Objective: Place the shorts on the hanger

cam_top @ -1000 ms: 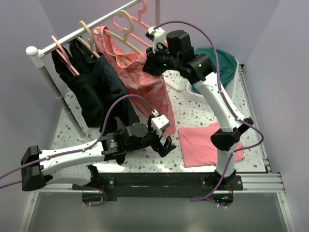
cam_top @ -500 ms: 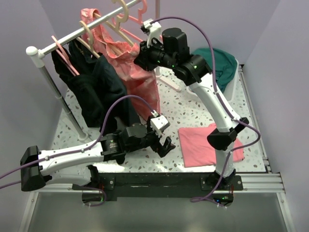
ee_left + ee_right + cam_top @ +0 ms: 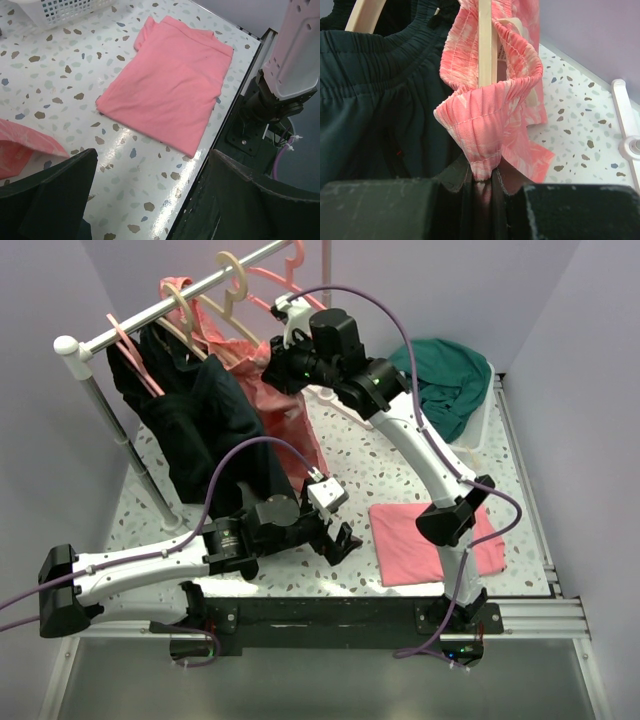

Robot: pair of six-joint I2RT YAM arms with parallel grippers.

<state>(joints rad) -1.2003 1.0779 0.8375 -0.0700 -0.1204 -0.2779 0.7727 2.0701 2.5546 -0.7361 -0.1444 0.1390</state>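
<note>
The salmon-pink mottled shorts [image 3: 285, 415] hang by the clothes rail, draped over the beige hanger [image 3: 240, 290], whose hook stands at the rail. My right gripper [image 3: 272, 362] is raised to the rail and shut on the shorts. In the right wrist view the elastic waistband [image 3: 487, 115] is pinched between my right gripper's [image 3: 482, 182] fingers, and a pale bar of the hanger [image 3: 485, 45] runs up through the waistband. My left gripper [image 3: 340, 540] is open and empty, well above the table; its fingers [image 3: 55, 200] frame bare table, with a corner of the shorts [image 3: 25, 145] at the left.
A folded plain pink cloth [image 3: 430, 540] lies at the table's front right, also in the left wrist view [image 3: 170, 95]. A teal garment sits in a white basket [image 3: 478, 420] at the back right. Dark garments [image 3: 200, 420] and pink hangers [image 3: 290, 265] hang on the rail [image 3: 150, 312].
My right arm has swung left along the rail, carrying the shorts and hanger with it. My left arm has hardly moved.
</note>
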